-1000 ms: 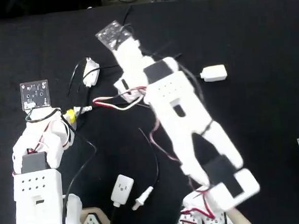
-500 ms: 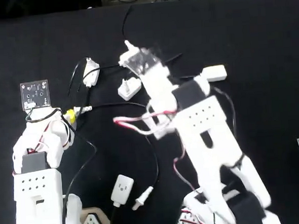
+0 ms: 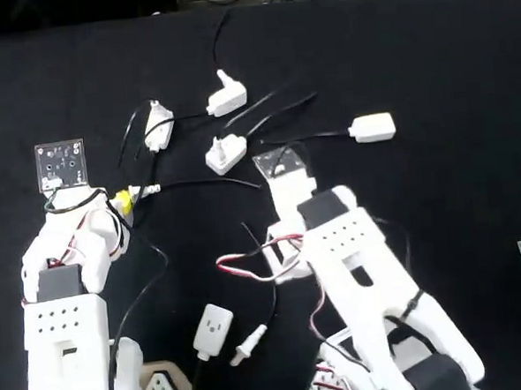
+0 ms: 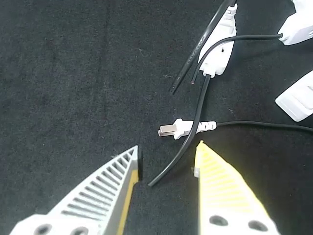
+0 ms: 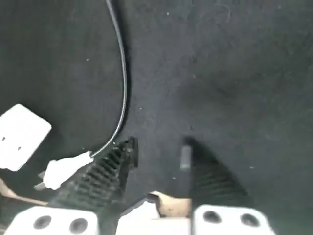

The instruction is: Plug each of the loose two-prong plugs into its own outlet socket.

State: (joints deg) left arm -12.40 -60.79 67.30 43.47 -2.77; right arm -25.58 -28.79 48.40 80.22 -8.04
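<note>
Black-cloth table (image 3: 466, 76), cords and white plugs scattered. Left gripper (image 4: 167, 147): jaws part open, nothing between them. A two-prong plug (image 4: 182, 129) lies just ahead of the tips, not touching. Its long axis runs across the approach, in line with the closing direction, and a black cable (image 4: 201, 98) is draped over it. My read: roll the wrist before grabbing. The left arm is far nearer. Right gripper (image 5: 157, 144) is also open and empty. Versus a second ago, the right arm has pulled back from the far side toward its base; the left arm hasn't moved.
</note>
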